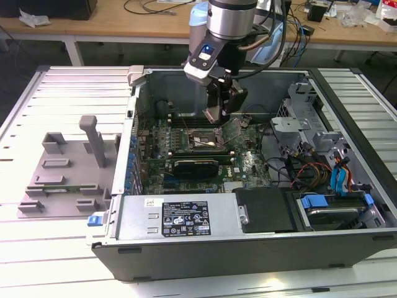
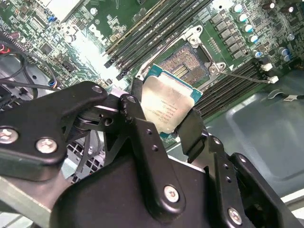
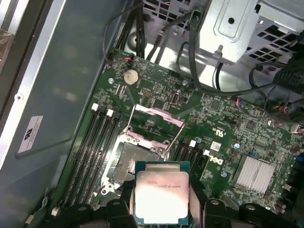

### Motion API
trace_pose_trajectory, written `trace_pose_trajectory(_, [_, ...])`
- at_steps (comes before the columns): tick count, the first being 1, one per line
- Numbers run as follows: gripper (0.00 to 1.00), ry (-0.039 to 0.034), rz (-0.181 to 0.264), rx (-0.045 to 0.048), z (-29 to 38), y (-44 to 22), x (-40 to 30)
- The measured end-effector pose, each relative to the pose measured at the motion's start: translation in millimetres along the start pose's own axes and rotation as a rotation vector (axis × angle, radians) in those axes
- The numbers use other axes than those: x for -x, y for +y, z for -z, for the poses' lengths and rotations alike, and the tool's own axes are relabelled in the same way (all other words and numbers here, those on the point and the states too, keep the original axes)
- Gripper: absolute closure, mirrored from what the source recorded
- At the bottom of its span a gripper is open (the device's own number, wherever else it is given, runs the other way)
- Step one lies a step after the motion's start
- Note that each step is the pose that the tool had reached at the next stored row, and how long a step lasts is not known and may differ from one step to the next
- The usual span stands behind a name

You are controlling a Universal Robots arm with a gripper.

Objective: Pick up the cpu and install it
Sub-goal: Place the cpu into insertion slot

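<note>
My gripper (image 1: 218,112) hangs inside the open computer case, shut on the cpu (image 1: 213,113). In both wrist views the cpu (image 2: 168,107) (image 3: 161,192) shows as a flat square chip with a pale silver top and a thin dark rim, clamped on two opposite edges by black fingers (image 2: 192,130). Just beyond it on the green motherboard lies the open socket (image 3: 130,161) (image 2: 185,61), its metal load plate (image 3: 154,126) swung up. The chip is held above the board beside the socket, not seated in it.
A grey plastic tray with upright posts (image 1: 68,167) sits on the slatted table at the exterior view's left. Inside the case are a long black card (image 1: 195,166), memory slots (image 3: 90,142), a drive cage (image 1: 307,121), loose cables (image 1: 310,174) and the power supply (image 1: 186,214).
</note>
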State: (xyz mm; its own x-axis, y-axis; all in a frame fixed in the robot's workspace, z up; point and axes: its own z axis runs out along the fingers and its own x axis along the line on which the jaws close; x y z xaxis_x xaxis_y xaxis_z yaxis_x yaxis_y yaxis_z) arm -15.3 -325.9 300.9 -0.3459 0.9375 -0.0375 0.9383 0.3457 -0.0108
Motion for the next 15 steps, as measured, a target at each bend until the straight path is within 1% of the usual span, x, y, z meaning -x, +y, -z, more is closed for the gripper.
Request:
trace_pose_trajectory(5, [0.45,0.0002,-0.069,-0.0029,-0.5,0.0,0.0])
trace_pose_trajectory(7, [0.45,0.0005,-0.114,-0.0046,-0.8,0.0,0.0])
trace_pose_trajectory(9, [0.45,0.0007,-0.139,-0.0056,-0.9,0.0,0.0])
trace_pose_trajectory(10, [0.45,0.0009,-0.166,-0.0066,-1.1,0.0,0.0])
trace_pose_trajectory(12, [0.45,0.0008,-0.197,-0.0079,-1.3,0.0,0.0])
trace_pose_trajectory(14, [0.45,0.0006,-0.238,-0.0097,-1.4,0.0,-0.1])
trace_pose_trajectory(15, [0.45,0.0006,-0.248,-0.0101,-1.5,0.0,-0.1])
